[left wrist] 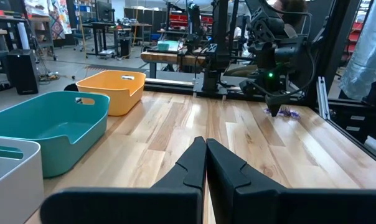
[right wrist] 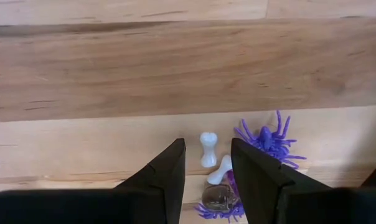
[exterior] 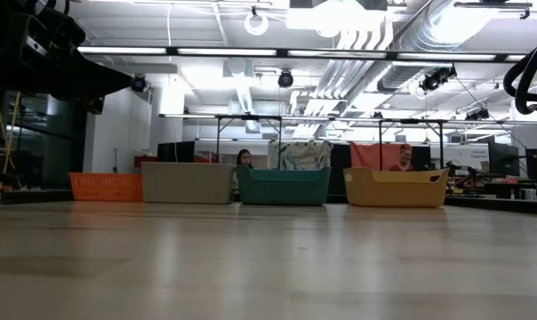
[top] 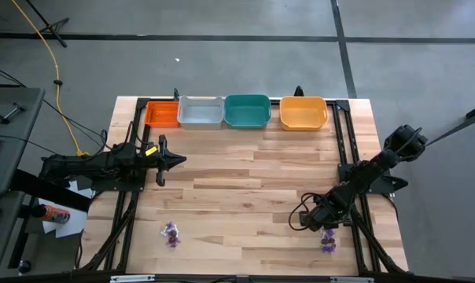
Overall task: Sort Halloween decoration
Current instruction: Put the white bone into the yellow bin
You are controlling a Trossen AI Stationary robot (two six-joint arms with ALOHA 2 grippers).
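The Halloween decoration lies in two small heaps near the table's front edge: one at the front left [top: 171, 233], one at the front right [top: 328, 240]. My right gripper [top: 324, 228] points steeply down over the right heap, open. In the right wrist view its fingertips [right wrist: 208, 144] stand on either side of two small white bones [right wrist: 208, 149], with a dark skull-like piece [right wrist: 216, 196] and purple spiders [right wrist: 269, 140] lying on the wood close by. My left gripper [top: 178, 159] is shut and level above the table's left side [left wrist: 205, 142], holding nothing.
Along the far edge stand an orange-red tray [top: 162, 115], a grey tray [top: 200, 112], a teal tray [top: 247, 111] and a yellow-orange tray [top: 303, 112]. Bare wood [top: 245, 189] lies between the arms. People sit in the room beyond the table [exterior: 244, 158].
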